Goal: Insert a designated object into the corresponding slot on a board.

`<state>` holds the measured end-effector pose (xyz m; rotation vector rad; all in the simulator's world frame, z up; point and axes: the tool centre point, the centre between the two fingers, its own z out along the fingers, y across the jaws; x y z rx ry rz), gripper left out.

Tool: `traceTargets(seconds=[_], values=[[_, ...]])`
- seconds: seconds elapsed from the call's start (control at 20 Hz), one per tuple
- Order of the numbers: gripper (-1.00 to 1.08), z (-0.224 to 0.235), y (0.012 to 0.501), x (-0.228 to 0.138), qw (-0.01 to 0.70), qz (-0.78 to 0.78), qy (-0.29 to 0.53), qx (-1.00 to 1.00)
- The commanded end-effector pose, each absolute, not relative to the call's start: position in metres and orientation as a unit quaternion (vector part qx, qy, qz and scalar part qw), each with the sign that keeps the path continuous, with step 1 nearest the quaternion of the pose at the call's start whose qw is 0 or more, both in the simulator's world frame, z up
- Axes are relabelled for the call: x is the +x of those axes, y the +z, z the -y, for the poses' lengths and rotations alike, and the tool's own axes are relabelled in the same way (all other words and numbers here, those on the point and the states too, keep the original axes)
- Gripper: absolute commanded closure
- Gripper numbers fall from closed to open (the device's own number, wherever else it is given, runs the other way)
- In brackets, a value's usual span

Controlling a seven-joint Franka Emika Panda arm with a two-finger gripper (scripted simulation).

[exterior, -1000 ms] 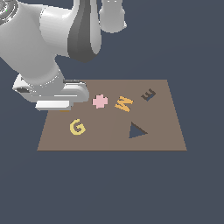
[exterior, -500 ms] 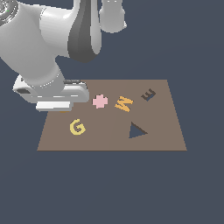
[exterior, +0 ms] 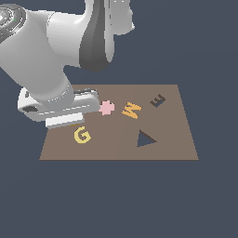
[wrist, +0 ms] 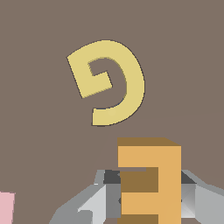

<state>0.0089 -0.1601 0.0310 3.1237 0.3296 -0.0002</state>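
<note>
Gripper (wrist: 148,199) closed on orange E (wrist: 151,179), board's (exterior: 176,148) left edge, exterior view | slot (exterior: 157,100) upper right | advice: lift clear, carry over W (exterior: 131,110), match slot's tilt before lowering.

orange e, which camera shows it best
The wrist view. There the orange E fills the lower part of the picture, sitting between the gripper fingers, with the yellow G on the board beyond it. In the exterior view the E cannot be seen at all; the arm's hand covers that spot.
</note>
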Motion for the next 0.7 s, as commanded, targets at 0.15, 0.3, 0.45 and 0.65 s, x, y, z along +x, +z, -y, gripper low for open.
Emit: traceTargets(seconds=[0.15, 0.3, 0.45, 0.65], values=[[1.08, 0.135, 0.032, 0.033, 0.000, -0.197, 0.000, 0.980], [1.08, 0.115, 0.033, 0.046, 0.001, -0.261, 0.000, 0.965], [1.08, 0.093, 0.033, 0.057, 0.001, -0.325, 0.000, 0.946], [1.08, 0.062, 0.034, 0.067, 0.001, -0.407, 0.000, 0.914]])
